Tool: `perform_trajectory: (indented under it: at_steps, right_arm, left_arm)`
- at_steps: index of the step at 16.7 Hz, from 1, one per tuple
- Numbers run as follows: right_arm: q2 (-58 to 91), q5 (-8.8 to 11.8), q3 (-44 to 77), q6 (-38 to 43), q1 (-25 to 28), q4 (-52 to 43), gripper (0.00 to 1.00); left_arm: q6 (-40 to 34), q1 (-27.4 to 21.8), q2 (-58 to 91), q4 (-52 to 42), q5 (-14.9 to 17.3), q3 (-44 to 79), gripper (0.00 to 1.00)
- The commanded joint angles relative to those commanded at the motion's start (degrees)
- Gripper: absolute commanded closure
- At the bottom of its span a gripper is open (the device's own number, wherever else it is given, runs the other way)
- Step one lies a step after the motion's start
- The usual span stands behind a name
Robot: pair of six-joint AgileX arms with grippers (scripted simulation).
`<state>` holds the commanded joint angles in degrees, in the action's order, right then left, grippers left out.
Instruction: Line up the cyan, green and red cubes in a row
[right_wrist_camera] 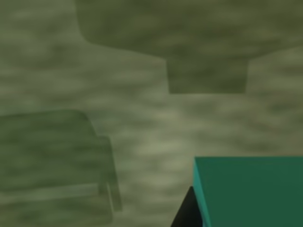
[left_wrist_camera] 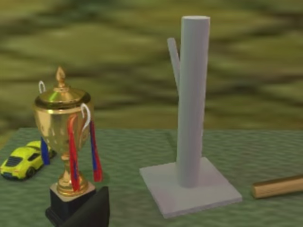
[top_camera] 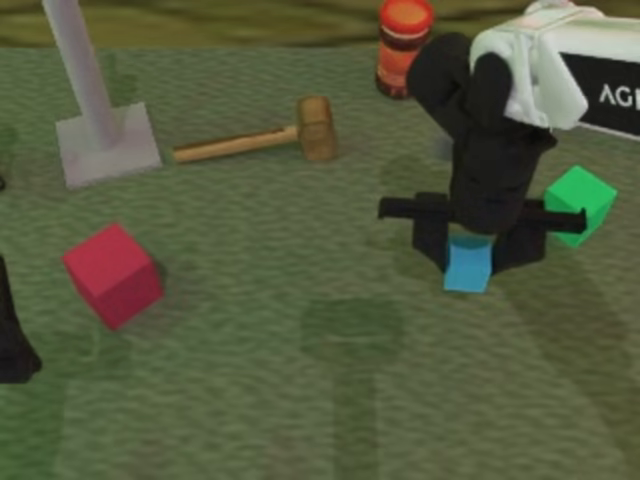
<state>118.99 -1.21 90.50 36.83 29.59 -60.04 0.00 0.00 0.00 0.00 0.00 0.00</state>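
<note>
My right gripper (top_camera: 470,258) is shut on the small cyan cube (top_camera: 468,272), right of the table's middle; its shadow on the cloth lies apart from it, to the left and nearer. In the right wrist view the cyan cube (right_wrist_camera: 251,191) fills a corner beside one dark finger (right_wrist_camera: 188,213). The green cube (top_camera: 580,200) sits on the cloth just right of that gripper. At the left, tilted on the cloth, is the red cube (top_camera: 112,275). My left arm (top_camera: 12,345) is parked at the left edge.
A wooden hammer (top_camera: 262,140) lies at the back middle. A grey post on a square base (top_camera: 100,135) stands back left, and an orange can (top_camera: 403,45) behind the right arm. The left wrist view shows a gold trophy (left_wrist_camera: 66,137) and a yellow toy car (left_wrist_camera: 21,161).
</note>
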Motion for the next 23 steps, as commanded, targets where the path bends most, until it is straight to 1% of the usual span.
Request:
perform_trajectory:
  at_steps: [2, 4, 10, 12, 17, 23]
  right_arm:
    - [0.2, 0.0, -0.1, 0.1, -0.3, 0.2, 1.00]
    - [-0.8, 0.0, -1.1, 0.3, 0.5, 0.2, 1.00]
    - [-10.9, 0.0, -11.5, 3.0, 8.8, 0.4, 1.00]
    - [-12.6, 0.0, -13.1, 3.5, 10.4, 0.4, 1.00]
    - [-12.0, 0.0, -13.6, 3.5, 10.2, 1.4, 1.00]
    - [-7.7, 0.0, -20.4, 3.7, 10.4, 12.8, 1.00]
  left_arm:
    - [0.0, 0.0, 0.0, 0.0, 0.0, 0.0, 0.00]
    - [0.0, 0.0, 0.0, 0.0, 0.0, 0.0, 0.00]
    - [0.0, 0.0, 0.0, 0.0, 0.0, 0.0, 0.00]
    - [0.0, 0.0, 0.0, 0.0, 0.0, 0.0, 0.00]
    - [0.0, 0.0, 0.0, 0.0, 0.0, 0.0, 0.00]
    - [0.0, 0.0, 0.0, 0.0, 0.0, 0.0, 0.00]
